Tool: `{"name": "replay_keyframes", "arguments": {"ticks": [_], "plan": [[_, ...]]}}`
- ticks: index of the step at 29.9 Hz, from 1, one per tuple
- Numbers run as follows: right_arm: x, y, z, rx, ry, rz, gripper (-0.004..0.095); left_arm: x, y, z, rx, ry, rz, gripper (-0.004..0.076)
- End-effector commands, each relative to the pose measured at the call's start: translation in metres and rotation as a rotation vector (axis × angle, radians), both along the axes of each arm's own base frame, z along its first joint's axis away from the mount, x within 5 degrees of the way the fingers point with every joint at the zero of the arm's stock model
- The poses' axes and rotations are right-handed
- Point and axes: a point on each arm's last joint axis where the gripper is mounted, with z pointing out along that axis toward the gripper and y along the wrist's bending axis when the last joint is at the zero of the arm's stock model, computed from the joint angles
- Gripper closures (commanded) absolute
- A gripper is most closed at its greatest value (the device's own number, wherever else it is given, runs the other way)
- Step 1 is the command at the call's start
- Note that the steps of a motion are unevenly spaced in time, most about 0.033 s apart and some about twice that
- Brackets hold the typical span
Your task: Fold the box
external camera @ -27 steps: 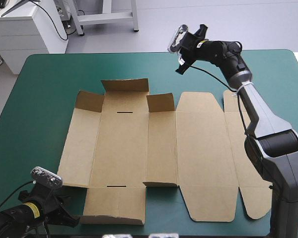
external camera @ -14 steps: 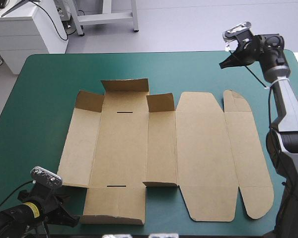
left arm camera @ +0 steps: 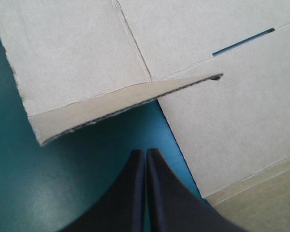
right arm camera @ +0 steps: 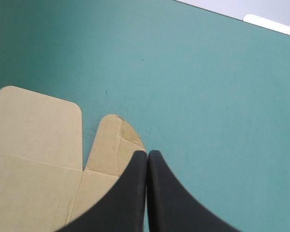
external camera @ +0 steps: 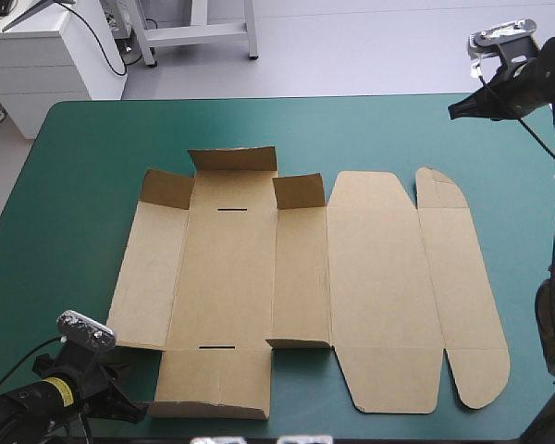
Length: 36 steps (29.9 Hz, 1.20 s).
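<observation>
brown box point(external camera: 305, 287) lying opened out across the middle of the teal-green cover point(external camera: 74, 185). left gripper point(left arm camera: 146, 152), fingers pressed together, sits over bare cover just beside the box's near left corner, where one flap edge is lifted slightly and shows its corrugated core. right gripper point(right arm camera: 147, 153), likewise pressed together, is held above the cover's far right corner, apart from the box's rounded end flap. board matte, creased, with two narrow slots (three short far flaps stand tilted up).
</observation>
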Motion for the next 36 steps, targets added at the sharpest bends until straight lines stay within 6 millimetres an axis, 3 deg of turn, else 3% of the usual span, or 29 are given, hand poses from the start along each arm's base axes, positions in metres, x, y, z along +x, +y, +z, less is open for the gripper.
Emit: {"name": "replay_keyframes", "arguments": {"ticks": [1, 4, 8, 14, 29, 36], "plan": [[-0.043, 0.004, 0.041, 0.022, -0.113, 0.004, 0.0923, 0.005, -0.002, 0.009, -0.024, -0.054, -0.003, 0.0731], [-0.062, 0.005, 0.044, 0.023, -0.108, 0.004, 0.0923, 0.005, -0.002, 0.009, -0.017, -0.058, -0.002, 0.0731], [-0.09, 0.007, 0.032, 0.021, -0.057, 0.008, 0.0923, 0.005, -0.002, 0.009, -0.017, -0.058, -0.002, 0.0731], [-0.137, 0.011, 0.018, 0.035, -0.12, 0.005, 0.0923, 0.005, -0.002, 0.009, -0.017, -0.058, -0.002, 0.0731], [-0.248, 0.03, -0.072, 0.105, -0.113, 0.114, 0.0923, 0.005, -0.002, 0.009, -0.017, -0.058, -0.002, 0.0731], [-0.278, 0.031, -0.095, 0.055, -0.166, 0.152, 0.0923, 0.005, -0.003, 0.013, -0.043, -0.065, -0.004, 0.0731]]}}
